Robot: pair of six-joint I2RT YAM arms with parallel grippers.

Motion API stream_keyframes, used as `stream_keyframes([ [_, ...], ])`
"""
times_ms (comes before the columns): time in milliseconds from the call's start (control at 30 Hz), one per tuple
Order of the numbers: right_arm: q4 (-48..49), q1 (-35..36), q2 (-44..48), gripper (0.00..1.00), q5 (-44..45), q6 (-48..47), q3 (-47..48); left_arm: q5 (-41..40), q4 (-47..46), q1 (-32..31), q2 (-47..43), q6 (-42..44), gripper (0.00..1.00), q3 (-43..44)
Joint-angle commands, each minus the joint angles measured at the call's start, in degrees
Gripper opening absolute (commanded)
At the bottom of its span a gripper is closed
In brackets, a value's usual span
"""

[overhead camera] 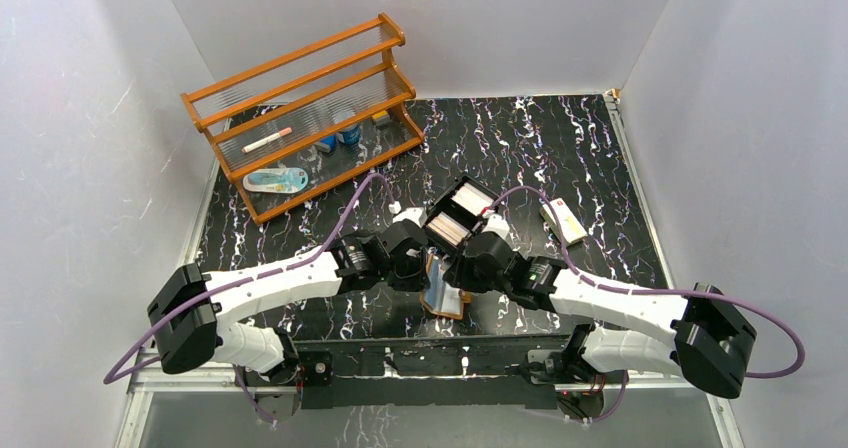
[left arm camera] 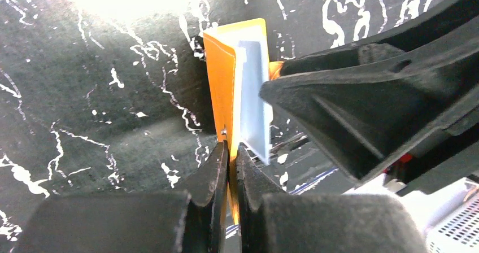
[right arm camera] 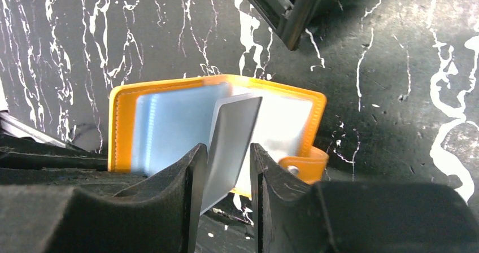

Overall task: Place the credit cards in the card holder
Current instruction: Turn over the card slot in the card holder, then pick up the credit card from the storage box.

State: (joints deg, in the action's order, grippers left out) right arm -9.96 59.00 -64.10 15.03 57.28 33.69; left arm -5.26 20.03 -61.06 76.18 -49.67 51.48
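Observation:
The orange card holder (overhead camera: 443, 293) stands open on edge between both grippers near the table's front. My left gripper (left arm camera: 232, 154) is shut on its orange cover (left arm camera: 221, 78). In the right wrist view the holder (right arm camera: 121, 123) shows its clear sleeves facing me. A pale grey card (right arm camera: 231, 143) stands tilted between my right gripper's (right arm camera: 224, 154) fingers, its far end at the sleeves. The jaws stand apart, wider than the card is thick. More credit cards (overhead camera: 470, 201) sit edge-on in the black tray (overhead camera: 478, 185) just behind the grippers.
A cream oblong box (overhead camera: 563, 220) lies right of the tray. An orange wooden rack (overhead camera: 300, 118) with small items stands at the back left. The tray's corner (right arm camera: 288, 16) shows close above the holder in the right wrist view.

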Motion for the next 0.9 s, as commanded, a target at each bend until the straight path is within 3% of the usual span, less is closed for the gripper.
stream_keyframes([
  [0,-2.02,0.32,1.55,0.4,3.8,0.96,-1.12,-2.54,3.99,-0.38,-2.4,1.59,0.0,2.11],
  [167,-5.83,0.32,1.43,0.38,6.46,1.21,-0.82,-2.33,2.19,-0.38,-3.74,-1.13,0.0,-0.55],
  [400,-11.05,0.29,3.17,0.4,10.02,-1.97,2.85,-0.38,-7.35,0.37,-9.18,-6.79,0.0,-9.63],
  [533,-9.61,-0.41,3.1,0.49,9.99,-13.4,6.61,0.24,-8.69,1.09,-10.71,-8.17,0.02,-12.46],
  [667,-9.86,-2.76,0.32,0.49,11.01,-24.21,11.89,2.06,-10.99,2.16,-11.79,-9.77,0.05,-15.39],
  [867,-6.98,-14.06,-4.46,0.49,2.81,-36.55,17.25,3.24,-12.3,4.26,-14.36,-11.41,0.16,-19.16],
])
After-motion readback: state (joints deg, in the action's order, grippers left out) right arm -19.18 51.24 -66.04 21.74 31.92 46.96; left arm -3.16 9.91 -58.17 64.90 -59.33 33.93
